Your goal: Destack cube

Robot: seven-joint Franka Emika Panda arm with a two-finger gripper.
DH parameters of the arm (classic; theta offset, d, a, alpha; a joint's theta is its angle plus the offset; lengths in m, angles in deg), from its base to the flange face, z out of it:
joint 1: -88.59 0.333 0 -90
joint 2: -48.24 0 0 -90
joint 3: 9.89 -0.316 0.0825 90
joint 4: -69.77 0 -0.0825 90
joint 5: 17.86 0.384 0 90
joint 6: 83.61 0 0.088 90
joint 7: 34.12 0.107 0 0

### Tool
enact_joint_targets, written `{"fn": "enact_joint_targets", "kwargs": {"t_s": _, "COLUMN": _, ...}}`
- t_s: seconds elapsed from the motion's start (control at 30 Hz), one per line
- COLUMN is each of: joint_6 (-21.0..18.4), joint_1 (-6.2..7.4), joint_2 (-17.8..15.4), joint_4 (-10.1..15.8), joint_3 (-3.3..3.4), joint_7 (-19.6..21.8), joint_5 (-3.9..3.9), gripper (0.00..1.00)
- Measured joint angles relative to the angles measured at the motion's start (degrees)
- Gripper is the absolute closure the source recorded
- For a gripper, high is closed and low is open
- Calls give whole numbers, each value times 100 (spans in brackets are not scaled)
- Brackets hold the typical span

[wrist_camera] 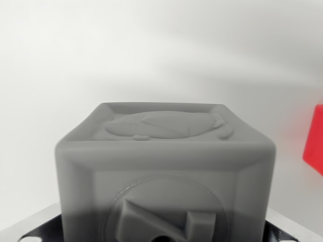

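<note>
Cube (166, 171), grey and embossed, fills the wrist view's centre and lower half, close under the camera, its top face bearing a raised animal figure and its near face a round relief. Dark gripper (43, 229) parts show at the bottom corners, on either side of the cube's base, so the cube appears to sit between the fingers; whether they press on it or stand off cannot be told, since the tips are hidden behind the cube. That closeness suits a destack: the hand would need to straddle the upper block to take it off whatever lies under it, though nothing beneath the cube is visible. A red block (314, 140) shows far to the cube's right, cut by the frame edge and well apart from it. Behind the cube lies only a plain white surface (101, 50), blurred. How far the task has gone is unclear.
</note>
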Motion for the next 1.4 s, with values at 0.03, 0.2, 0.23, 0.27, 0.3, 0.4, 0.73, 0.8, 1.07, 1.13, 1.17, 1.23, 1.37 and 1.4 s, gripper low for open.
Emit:
{"fn": "enact_joint_targets", "kwargs": {"t_s": 0.03, "joint_6": 12, "joint_1": 19, "joint_2": 4, "joint_4": 7, "joint_3": -1, "joint_7": 15, "joint_5": 0, "gripper": 100}}
{"fn": "enact_joint_targets", "kwargs": {"t_s": 0.2, "joint_6": 67, "joint_1": 108, "joint_2": 28, "joint_4": 36, "joint_3": -5, "joint_7": 84, "joint_5": 0, "gripper": 100}}
{"fn": "enact_joint_targets", "kwargs": {"t_s": 0.23, "joint_6": 79, "joint_1": 129, "joint_2": 35, "joint_4": 43, "joint_3": -6, "joint_7": 102, "joint_5": 0, "gripper": 100}}
{"fn": "enact_joint_targets", "kwargs": {"t_s": 0.27, "joint_6": 90, "joint_1": 148, "joint_2": 42, "joint_4": 49, "joint_3": -8, "joint_7": 118, "joint_5": 0, "gripper": 100}}
{"fn": "enact_joint_targets", "kwargs": {"t_s": 0.3, "joint_6": 100, "joint_1": 167, "joint_2": 49, "joint_4": 54, "joint_3": -10, "joint_7": 131, "joint_5": 0, "gripper": 100}}
{"fn": "enact_joint_targets", "kwargs": {"t_s": 0.4, "joint_6": 133, "joint_1": 223, "joint_2": 72, "joint_4": 65, "joint_3": -14, "joint_7": 176, "joint_5": 0, "gripper": 100}}
{"fn": "enact_joint_targets", "kwargs": {"t_s": 0.73, "joint_6": 236, "joint_1": 403, "joint_2": 136, "joint_4": 100, "joint_3": -20, "joint_7": 317, "joint_5": 0, "gripper": 100}}
{"fn": "enact_joint_targets", "kwargs": {"t_s": 0.8, "joint_6": 261, "joint_1": 444, "joint_2": 151, "joint_4": 109, "joint_3": -22, "joint_7": 348, "joint_5": 0, "gripper": 100}}
{"fn": "enact_joint_targets", "kwargs": {"t_s": 1.07, "joint_6": 338, "joint_1": 592, "joint_2": 208, "joint_4": 134, "joint_3": -28, "joint_7": 464, "joint_5": 0, "gripper": 100}}
{"fn": "enact_joint_targets", "kwargs": {"t_s": 1.13, "joint_6": 358, "joint_1": 631, "joint_2": 228, "joint_4": 135, "joint_3": -31, "joint_7": 492, "joint_5": 0, "gripper": 100}}
{"fn": "enact_joint_targets", "kwargs": {"t_s": 1.17, "joint_6": 370, "joint_1": 650, "joint_2": 238, "joint_4": 137, "joint_3": -33, "joint_7": 509, "joint_5": 0, "gripper": 100}}
{"fn": "enact_joint_targets", "kwargs": {"t_s": 1.23, "joint_6": 388, "joint_1": 677, "joint_2": 253, "joint_4": 139, "joint_3": -35, "joint_7": 532, "joint_5": 0, "gripper": 100}}
{"fn": "enact_joint_targets", "kwargs": {"t_s": 1.37, "joint_6": 428, "joint_1": 745, "joint_2": 282, "joint_4": 146, "joint_3": -39, "joint_7": 586, "joint_5": 0, "gripper": 100}}
{"fn": "enact_joint_targets", "kwargs": {"t_s": 1.4, "joint_6": 436, "joint_1": 762, "joint_2": 290, "joint_4": 147, "joint_3": -40, "joint_7": 599, "joint_5": 0, "gripper": 100}}
